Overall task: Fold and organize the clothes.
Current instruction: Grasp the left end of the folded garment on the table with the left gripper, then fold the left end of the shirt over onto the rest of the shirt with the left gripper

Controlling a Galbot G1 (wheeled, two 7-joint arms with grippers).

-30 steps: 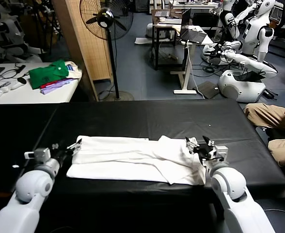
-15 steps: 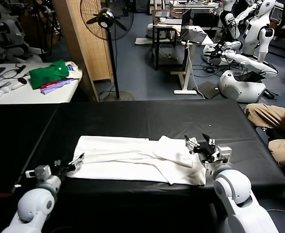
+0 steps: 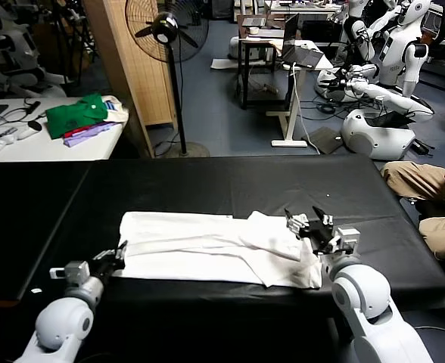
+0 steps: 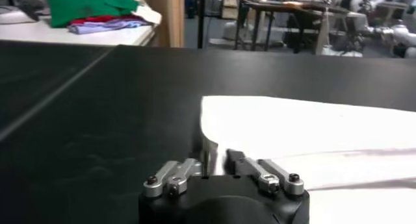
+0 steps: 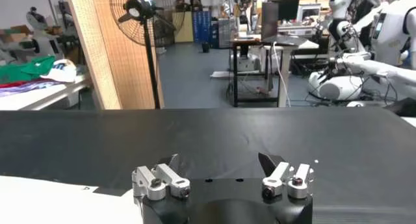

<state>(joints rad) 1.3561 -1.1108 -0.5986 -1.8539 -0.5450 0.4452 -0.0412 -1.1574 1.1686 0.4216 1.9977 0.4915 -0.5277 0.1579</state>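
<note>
The white T-shirt (image 3: 215,253) lies flat, partly folded, on the black counter (image 3: 230,181). The left gripper (image 3: 119,256) pinches its left edge; the right gripper (image 3: 307,221) hovers spread over its right end.

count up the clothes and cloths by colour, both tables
white T-shirt, on the black table: 1
green shirt, on the white side table: 1
purple cloth, under the green shirt: 1
red cloth, under the green shirt: 1
white cloth, beside the green shirt: 1
total: 5
</note>
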